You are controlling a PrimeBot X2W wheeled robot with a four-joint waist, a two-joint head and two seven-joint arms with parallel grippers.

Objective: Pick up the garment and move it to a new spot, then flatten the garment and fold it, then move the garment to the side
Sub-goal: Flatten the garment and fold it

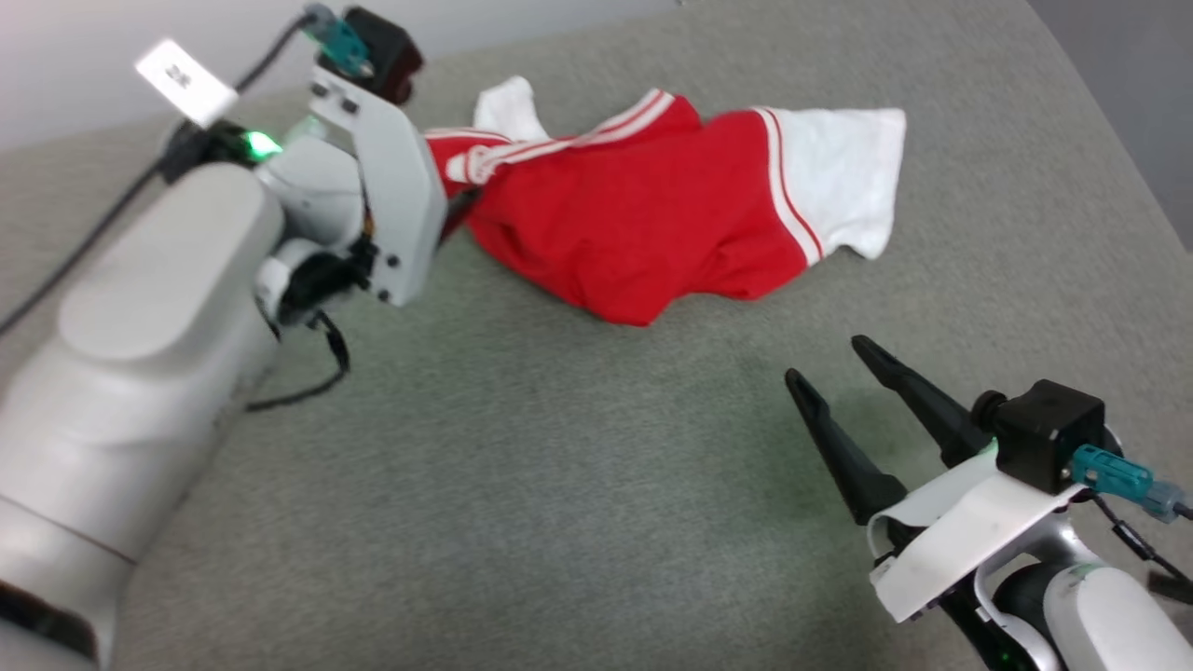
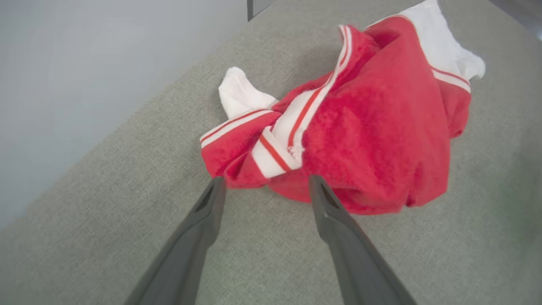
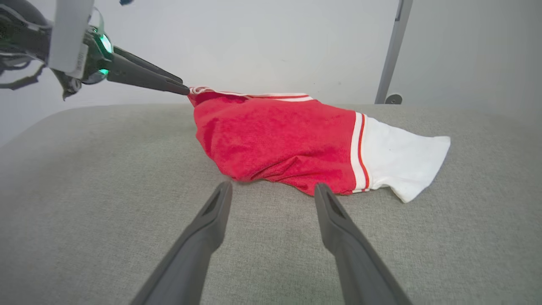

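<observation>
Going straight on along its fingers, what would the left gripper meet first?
The garment: the open left gripper points at its bunched striped edge, fingertips apparently right at the cloth, perhaps already touching.

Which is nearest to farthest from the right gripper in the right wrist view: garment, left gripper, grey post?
1. garment: just ahead of the right gripper, on the padded surface.
2. left gripper: beyond, at the garment's far left end.
3. grey post: past the surface's far edge, upper right, against the wall.
</observation>
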